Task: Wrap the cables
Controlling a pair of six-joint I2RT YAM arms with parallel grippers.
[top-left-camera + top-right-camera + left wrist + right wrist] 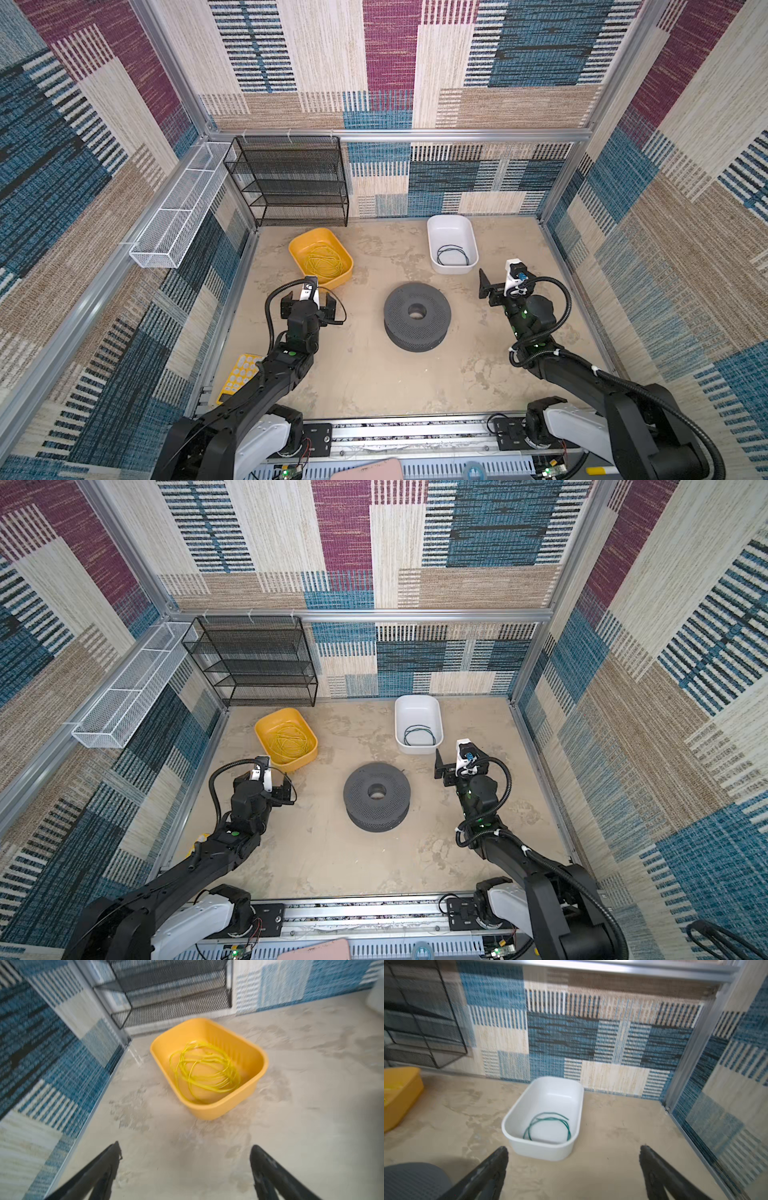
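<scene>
The left gripper (308,308) is held above the bench, its jaws spread wide and empty, near the rounded yellow plastic tub (299,241). A tangle of thin yellow wire (324,262) is piled inside; overlapping loops would likely be lifted as one clump. The dark grey perforated spool (399,307), drum-shaped and standing mid-bench, could be shoved if clipped. The cables (550,1119), thin springy teal-green wire, are coiled loosely in the glossy white plastic tub (432,232); the strand could slip from a pinch, or the light tub be dragged. The right gripper (573,1149) is poised near it, jaws wide and empty.

yellow tray (240,376): half hidden by left arm (286,365) | pink object (368,469): cut by edge | wrist views: blurred
</scene>
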